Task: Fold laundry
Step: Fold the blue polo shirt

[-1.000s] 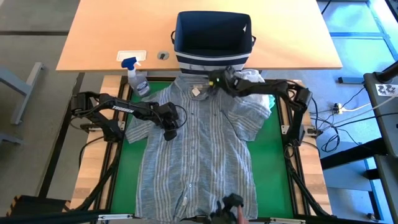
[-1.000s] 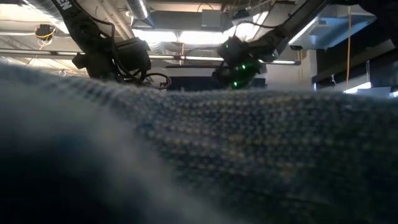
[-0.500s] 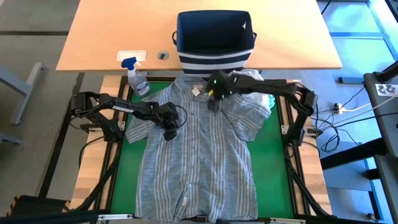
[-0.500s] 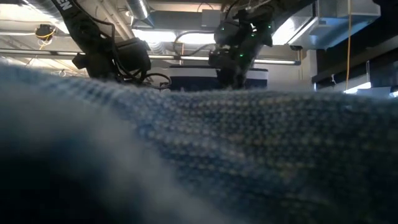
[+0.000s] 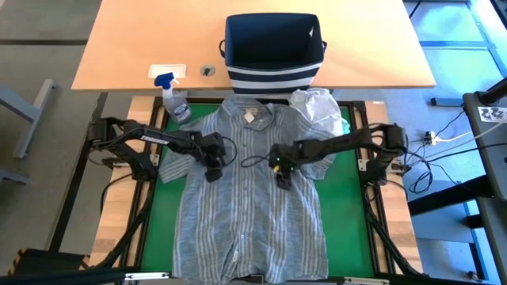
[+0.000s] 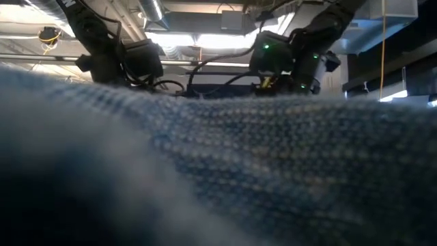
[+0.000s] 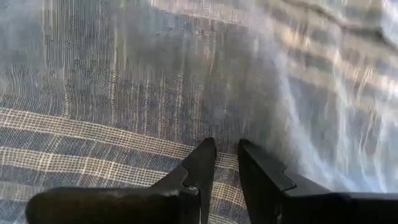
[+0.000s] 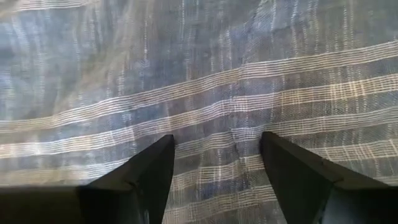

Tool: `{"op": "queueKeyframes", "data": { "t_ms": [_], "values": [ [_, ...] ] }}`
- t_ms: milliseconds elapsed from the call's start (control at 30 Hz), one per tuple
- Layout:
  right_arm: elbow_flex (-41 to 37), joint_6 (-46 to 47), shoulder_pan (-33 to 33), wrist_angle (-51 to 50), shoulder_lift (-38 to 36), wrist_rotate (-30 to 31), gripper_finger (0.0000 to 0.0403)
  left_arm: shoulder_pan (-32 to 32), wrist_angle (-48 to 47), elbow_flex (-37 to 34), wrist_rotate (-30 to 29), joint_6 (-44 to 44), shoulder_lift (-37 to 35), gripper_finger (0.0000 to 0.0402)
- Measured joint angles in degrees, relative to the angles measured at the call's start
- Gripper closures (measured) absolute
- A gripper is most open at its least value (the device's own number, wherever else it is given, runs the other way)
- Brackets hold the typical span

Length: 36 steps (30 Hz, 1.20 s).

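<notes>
The grey-blue striped button-up shirt (image 5: pixel 249 214) lies spread flat, front up, on the green mat, with its collar toward the far edge. Its cloth fills the lower part of the low view (image 6: pixel 239 171). My left gripper (image 5: pixel 212 172) (image 7: pixel 225 146) points down over the shirt's left chest, open by a narrow gap. My right gripper (image 5: pixel 283 179) (image 8: pixel 217 140) points down over the right chest, wide open. The white t-shirt (image 5: pixel 321 103) lies bunched by the shirt's right shoulder. A mint-teal garment is in view beside it. My left gripper has its fingertips (image 7: pixel 208 149) right at the striped cloth of the shirt's left chest, coming from above; I cannot tell whether they touch it. My right gripper stands with its fingers (image 8: pixel 161 155) close over the right chest; touching or not, I cannot tell.
The navy-and-white striped basket (image 5: pixel 273 47) stands on the wooden table just beyond the collar. A spray bottle (image 5: pixel 176 99) stands at the mat's far left corner. Bare green mat (image 5: pixel 348 206) shows on both sides of the shirt.
My right gripper has left the collar and white t-shirt at the far edge, moved toward the near edge and come down over the shirt's right chest. The white t-shirt now shows uncovered. A hand at the near edge has gone.
</notes>
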Motion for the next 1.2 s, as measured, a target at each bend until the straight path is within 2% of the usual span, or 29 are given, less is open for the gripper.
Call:
{"op": "queueKeyframes", "data": {
  "t_ms": [167,300,433,567,767,933,1067,1200],
  "values": [
    [-1.2,0.8,3.8,0.8,-0.8,2.8,0.0160,-2.6,-8.6,0.2,-0.8,1.5,-0.4,0.0331],
    [1.9,-1.2,4.3,-4.7,-4.2,7.7,0.0160,-2.9,-14.7,0.8,-1.1,3.1,-2.7,0.0331],
    [7.5,-5.1,1.4,-13.8,-11.0,15.4,0.0160,-1.7,-18.7,4.8,-6.8,4.9,-7.4,0.0331],
    [8.3,-3.9,-3.4,-23.2,-19.0,17.0,0.0160,0.0,-19.1,8.0,-9.4,8.1,-12.3,0.0331],
    [3.1,6.7,-12.6,-33.8,-35.2,14.5,0.0160,2.8,-18.3,9.0,-11.1,9.4,-15.9,0.0331],
    [-4.5,19.3,-16.1,-41.5,-48.0,10.4,0.0160,4.4,-18.1,8.9,-10.6,9.4,-15.8,0.0331],
    [-11.9,32.8,-16.0,-42.2,-54.4,9.2,0.0160,4.8,-17.2,8.5,-10.6,9.5,-15.7,0.0331],
    [-18.6,42.9,-16.0,-41.8,-57.4,8.8,0.0160,4.8,-16.9,8.5,-10.5,10.0,-15.7,0.0331]
  ]
}}
